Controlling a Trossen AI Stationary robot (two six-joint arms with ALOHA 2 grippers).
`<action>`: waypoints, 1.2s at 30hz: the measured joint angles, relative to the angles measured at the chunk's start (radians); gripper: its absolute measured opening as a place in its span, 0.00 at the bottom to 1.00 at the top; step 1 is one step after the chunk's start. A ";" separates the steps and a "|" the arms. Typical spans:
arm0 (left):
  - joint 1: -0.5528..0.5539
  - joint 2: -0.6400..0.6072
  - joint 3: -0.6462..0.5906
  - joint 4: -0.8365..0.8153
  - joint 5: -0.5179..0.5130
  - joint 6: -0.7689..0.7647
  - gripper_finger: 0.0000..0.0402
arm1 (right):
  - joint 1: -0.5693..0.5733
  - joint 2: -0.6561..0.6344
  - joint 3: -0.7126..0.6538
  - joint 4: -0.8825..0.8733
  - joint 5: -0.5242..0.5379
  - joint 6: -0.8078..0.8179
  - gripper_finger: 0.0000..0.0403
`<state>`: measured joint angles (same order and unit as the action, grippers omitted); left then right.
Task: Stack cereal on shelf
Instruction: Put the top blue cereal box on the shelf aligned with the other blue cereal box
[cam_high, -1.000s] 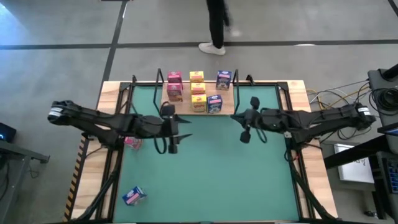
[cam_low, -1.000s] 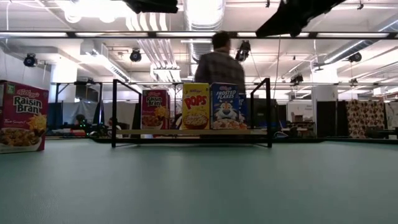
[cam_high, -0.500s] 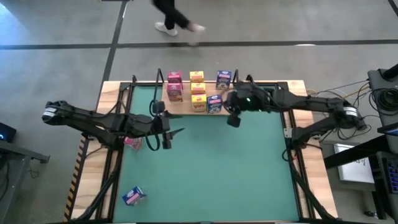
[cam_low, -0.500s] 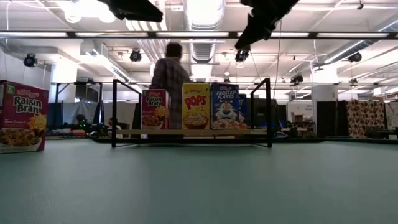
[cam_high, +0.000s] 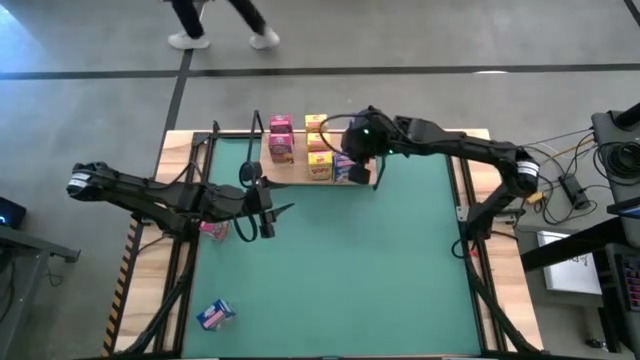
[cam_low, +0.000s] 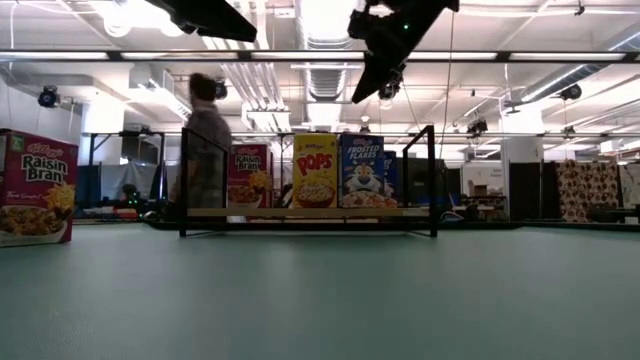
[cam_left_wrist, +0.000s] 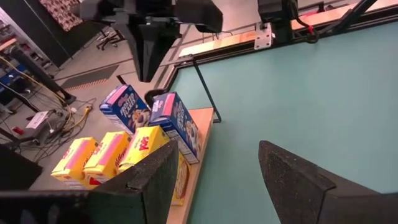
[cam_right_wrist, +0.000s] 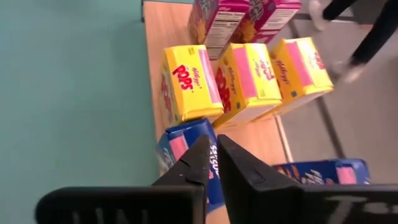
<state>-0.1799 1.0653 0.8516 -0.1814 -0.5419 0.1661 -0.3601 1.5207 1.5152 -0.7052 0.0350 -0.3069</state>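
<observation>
The shelf (cam_high: 300, 172) is a light-wood board at the table's far edge with black wire brackets. On it stand pink boxes (cam_high: 281, 138), yellow boxes (cam_high: 319, 146) and a blue box (cam_high: 346, 168); my right arm covers the shelf's right end. The low view shows pink (cam_low: 250, 175), yellow (cam_low: 315, 170) and blue (cam_low: 362, 170) fronts. My right gripper (cam_high: 365, 165) hangs shut above the blue boxes (cam_right_wrist: 186, 146), well clear of them in the low view (cam_low: 368, 88). My left gripper (cam_high: 268, 208) waits open over the mat's left part. A pink box (cam_high: 213, 230) and a blue box (cam_high: 214, 315) lie on the table's left side.
The green mat (cam_high: 340, 270) spreads between the arms. A pink Raisin Bran box (cam_low: 35, 190) stands near the low camera. A person (cam_high: 215, 20) walks on the floor beyond the far edge. Cables and equipment (cam_high: 610, 150) sit off the table's right side.
My right arm has swung from over the mat's right-middle toward the far edge and left, ending above the blue boxes on the shelf. My left gripper has drawn back slightly toward the table's left edge. The person behind the table has walked leftward.
</observation>
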 joint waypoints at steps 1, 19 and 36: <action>0.000 -0.001 0.000 -0.004 0.000 -0.001 0.51 | -0.008 0.008 0.006 -0.001 -0.017 -0.001 0.08; 0.000 -0.001 -0.003 -0.021 0.000 -0.003 0.51 | -0.077 0.124 0.013 -0.069 -0.115 -0.095 0.71; 0.000 0.000 -0.006 -0.021 0.000 -0.004 0.51 | -0.082 0.159 0.013 -0.076 -0.118 -0.124 0.66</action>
<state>-0.1799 1.0649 0.8460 -0.2025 -0.5423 0.1623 -0.4416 1.6802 1.5284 -0.7807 -0.0830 -0.4305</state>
